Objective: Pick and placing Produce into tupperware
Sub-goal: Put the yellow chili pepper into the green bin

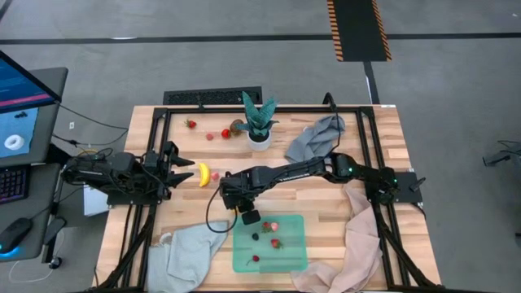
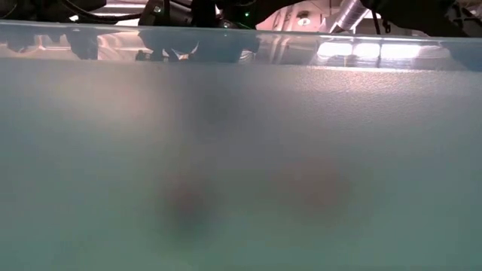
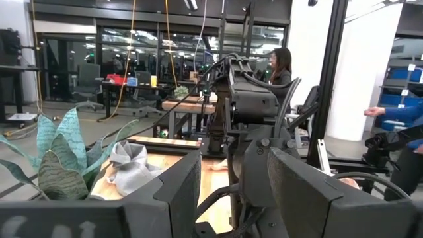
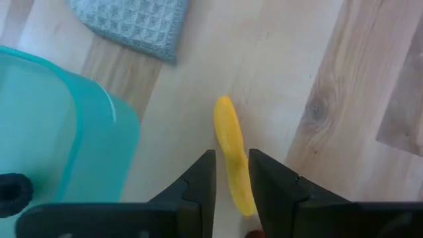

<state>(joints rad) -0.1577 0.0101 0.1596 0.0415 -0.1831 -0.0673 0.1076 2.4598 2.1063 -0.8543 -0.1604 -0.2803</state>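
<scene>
My right gripper [image 1: 246, 213] points down just beyond the far-left corner of the mint-green tupperware [image 1: 295, 259] and is part open over a yellow banana [image 4: 231, 132]. In the tupperware lie strawberries [image 1: 273, 226] and a dark berry [image 1: 255, 237]. A second banana [image 1: 203, 174] and a pink piece [image 1: 216, 176] lie on the table in front of my open left gripper [image 1: 186, 171], which touches nothing. More produce [image 1: 225, 133] sits near the far edge. In the low view the tupperware wall [image 2: 241, 150] fills the picture. My right gripper has the banana below the gap between its two fingers, at the banana's end nearer the wrist [image 4: 239, 188]. The fingers [image 4: 205, 175] come from above and point down. The banana runs forward from under the gap, along the fingers. It lies on the table.
A potted plant [image 1: 259, 122] stands near the far edge. Grey cloths lie at far right [image 1: 317, 134] and near left, and a beige-pink one at near right [image 1: 354, 244]. Bare wood shows between the tupperware and the plant. People are in the room beyond [image 3: 281, 66].
</scene>
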